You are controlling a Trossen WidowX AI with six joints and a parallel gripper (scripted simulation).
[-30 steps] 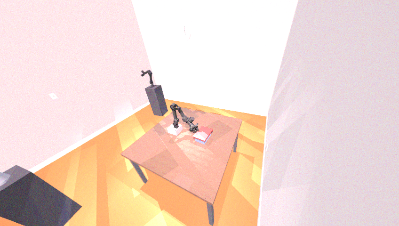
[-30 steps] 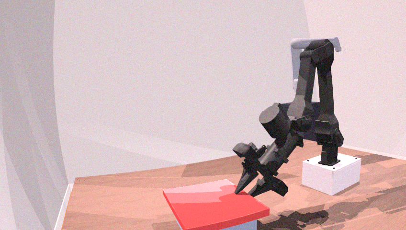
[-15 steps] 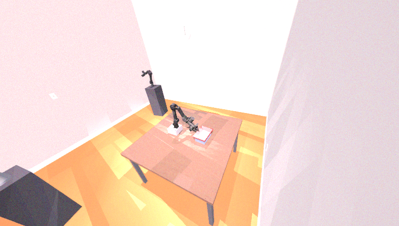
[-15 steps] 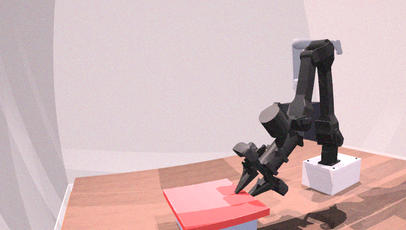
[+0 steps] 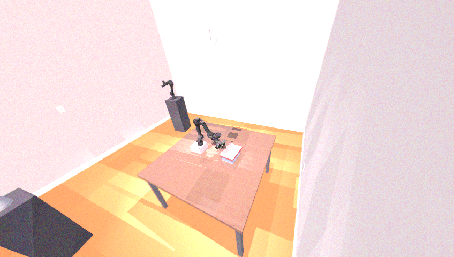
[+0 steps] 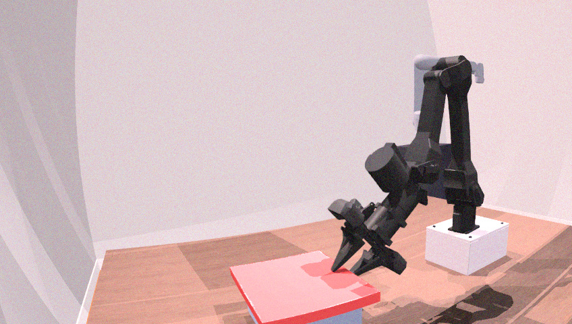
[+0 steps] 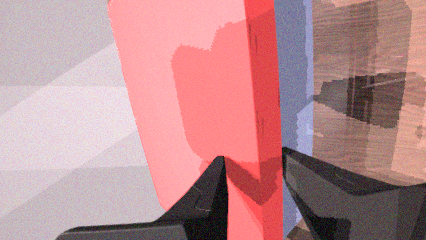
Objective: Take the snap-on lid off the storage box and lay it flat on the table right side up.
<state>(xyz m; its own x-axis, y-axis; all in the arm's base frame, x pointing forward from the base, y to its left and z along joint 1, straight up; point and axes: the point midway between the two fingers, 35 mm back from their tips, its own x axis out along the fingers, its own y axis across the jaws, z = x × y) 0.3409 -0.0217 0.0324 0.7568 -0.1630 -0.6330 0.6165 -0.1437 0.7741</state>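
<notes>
The red lid (image 5: 232, 151) (image 6: 280, 281) (image 7: 210, 100) sits on top of the blue storage box (image 5: 229, 160) (image 6: 340, 318) (image 7: 294, 75), level in the exterior view. My gripper (image 5: 224, 147) (image 6: 342, 273) (image 7: 254, 157) is open astride the lid's edge nearest the arm base. One finger rests on the lid's top face; the other is at the outer side, beside the rim and the box wall. The tip of the outer finger is partly hidden behind the lid in the exterior view.
The arm stands on a white base block (image 5: 198, 148) (image 6: 465, 248) on the wooden table (image 5: 191, 178) (image 6: 144, 277). A dark pedestal (image 5: 178, 114) with another arm (image 5: 172, 87) stands on the floor beyond the table.
</notes>
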